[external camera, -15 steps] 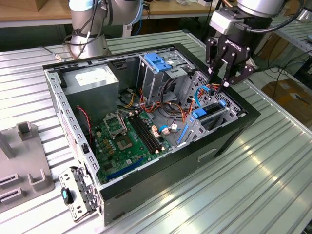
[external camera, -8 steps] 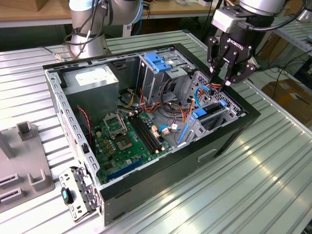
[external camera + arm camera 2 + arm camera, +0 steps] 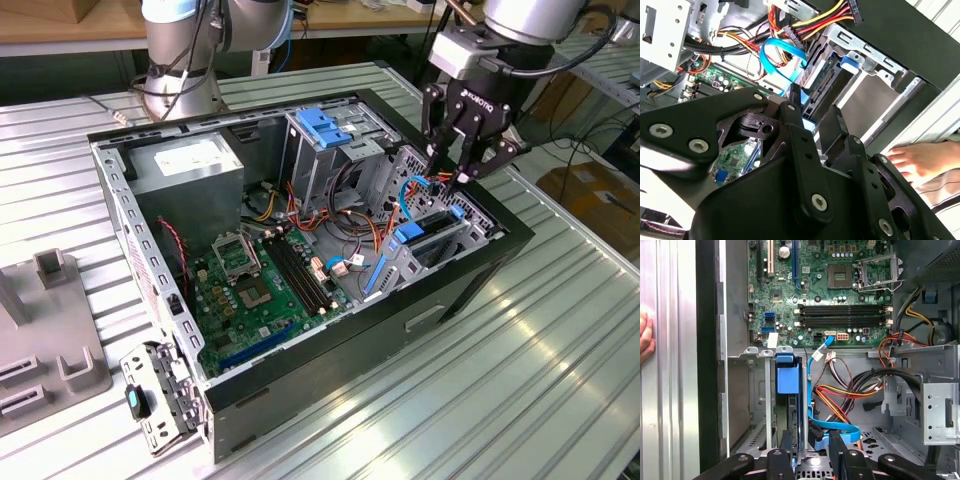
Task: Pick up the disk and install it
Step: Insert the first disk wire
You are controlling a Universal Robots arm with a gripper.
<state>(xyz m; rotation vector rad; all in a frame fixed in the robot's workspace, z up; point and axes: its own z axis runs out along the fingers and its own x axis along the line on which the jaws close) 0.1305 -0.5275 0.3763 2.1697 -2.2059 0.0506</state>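
Disk (image 3: 788, 377), a flat silver-grey hard drive edged by a bright blue plastic frame, stood on edge inside the grey sheet-metal drive cage (image 3: 765, 405) at the front corner of the open black computer case (image 3: 300, 385). Only its narrow upper edge and blue end tab were exposed. The black two-fingered gripper (image 3: 455, 172) hung just above that slot, its fingers (image 3: 837, 445) apart and clasping nothing. The disk was thus not held and appeared entered in its bay. Whether it was pushed fully home or latched could not be told. A flat blue data cable (image 3: 835, 427) curved loosely beside the cage, near the green motherboard (image 3: 250, 290). A person's hand (image 3: 912, 160) rested on the ribbed metal table (image 3: 500, 400) beside the case.
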